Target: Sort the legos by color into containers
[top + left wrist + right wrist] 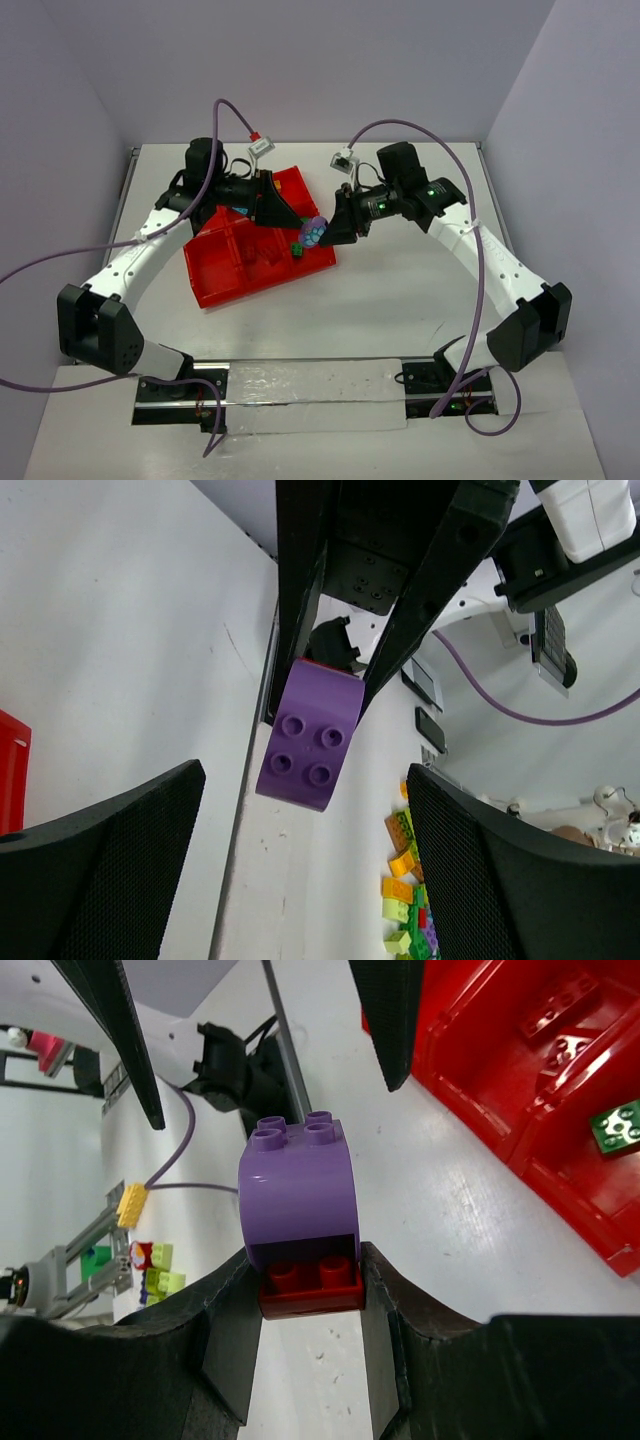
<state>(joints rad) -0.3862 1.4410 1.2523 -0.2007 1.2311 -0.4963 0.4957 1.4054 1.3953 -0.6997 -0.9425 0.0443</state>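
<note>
My right gripper (305,1295) is shut on a small stack: a purple arched brick (298,1185) stuck on a red brick (310,1282), with the fingers squeezing the red one. In the top view this gripper (325,236) holds the purple brick (316,232) above the right edge of the red tray (215,285). My left gripper (296,218) faces it, open and empty, just short of the stack. In the left wrist view the purple brick (308,745) hangs beyond my open left gripper (305,880). A green brick (297,249) lies in a tray compartment (622,1127).
The red tray (470,1070) lies tilted on the white table, left of centre. Dark red pieces (558,1012) lie in another compartment. Purple cables arc over both arms. A pile of loose bricks (405,880) shows beyond the table edge.
</note>
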